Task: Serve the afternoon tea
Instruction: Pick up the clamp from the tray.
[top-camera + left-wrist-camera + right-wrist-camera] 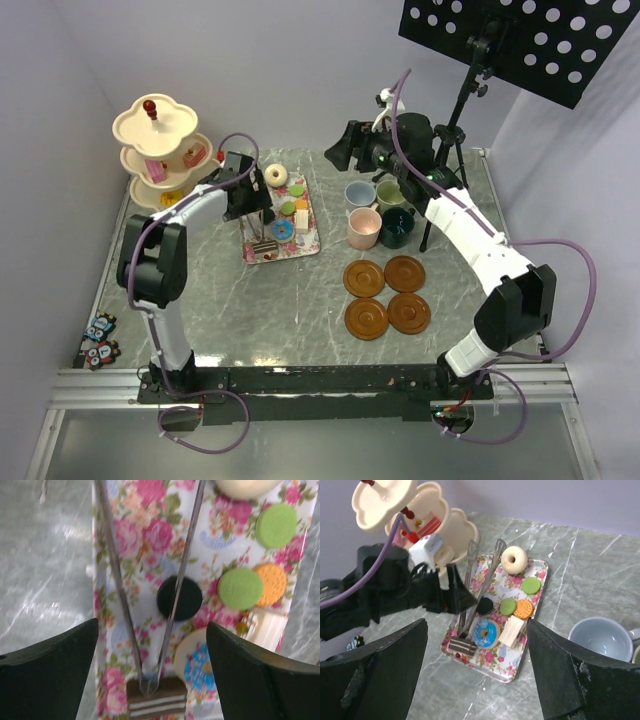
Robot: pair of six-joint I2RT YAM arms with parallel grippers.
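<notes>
Top camera high over the table (300, 300); left wrist straight down, close on tray (135, 545); right wrist, farther back, slants onto same tray and stand (385, 500)

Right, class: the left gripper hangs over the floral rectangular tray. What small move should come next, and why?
Probably close the left gripper on the metal tongs: its open fingers flank both tong arms without touching, and the tongs' joined end sits at the brown layered cake slice on the floral rectangular tray.
</notes>
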